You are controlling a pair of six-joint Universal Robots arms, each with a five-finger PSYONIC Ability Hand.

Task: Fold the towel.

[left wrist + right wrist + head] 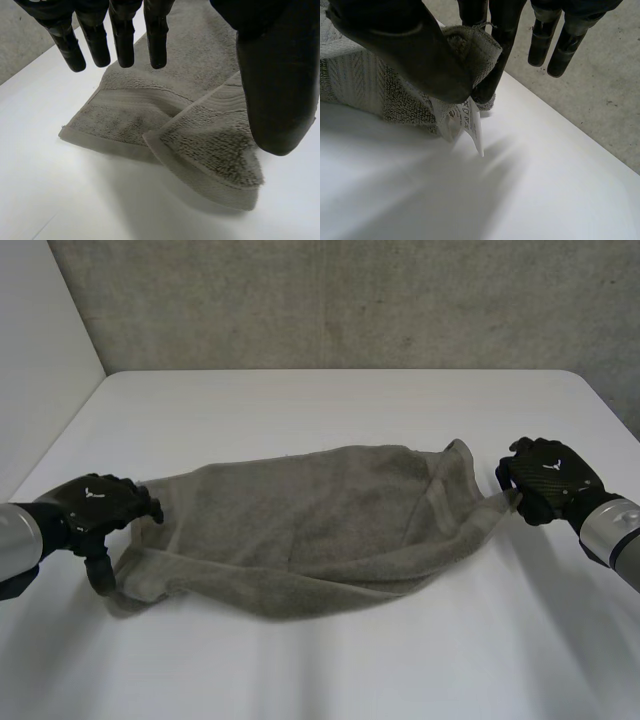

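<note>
In the head view, the towel (310, 520) is lying bunched across the middle of the white tabletop (330, 410), with the left hand (95, 505) sitting at one end and the right hand (548, 475) at the other. In the left wrist view, the left hand is hanging open over a towel corner, fingers (125, 45) straight, gripping nothing. In the right wrist view, the right hand is pinching its corner, a care label (470, 122) dangling beneath. The left hand should be closing firmly on its own corner before any lift, so that both ends are rising evenly.
</note>
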